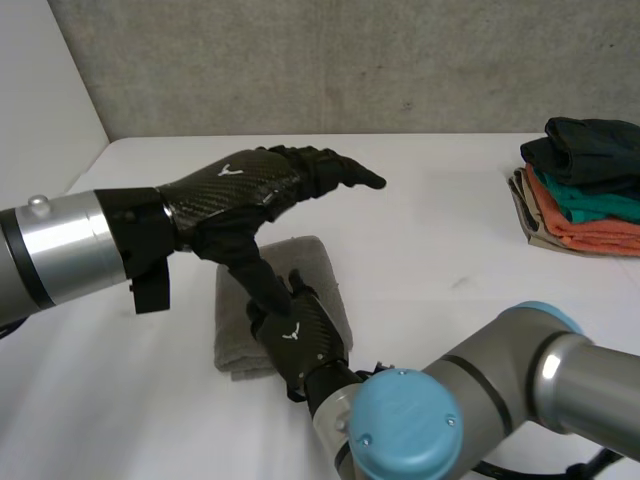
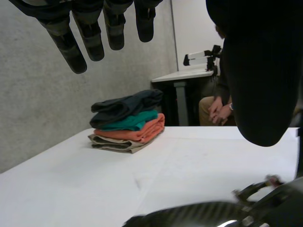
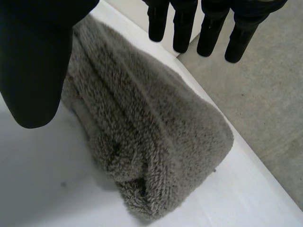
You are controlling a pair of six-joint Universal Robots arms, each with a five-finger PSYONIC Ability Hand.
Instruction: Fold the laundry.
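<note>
A folded grey towel (image 1: 322, 268) lies on the white table (image 1: 455, 240) in front of me. My left hand (image 1: 258, 186) hovers above its far part, open, with straight fingers (image 2: 90, 40) and the thumb (image 2: 258, 71) pointing down toward the cloth. My right hand (image 1: 300, 335) is over the towel's near edge, open. In the right wrist view its fingers (image 3: 208, 28) and thumb (image 3: 33, 61) spread above the thick folded towel (image 3: 151, 142), holding nothing.
A stack of folded clothes (image 1: 585, 185) in dark, teal, orange and beige sits at the table's far right; it is the same stack (image 2: 128, 120) ahead of my left hand. A seated person (image 2: 215, 108) is beyond the table by a desk.
</note>
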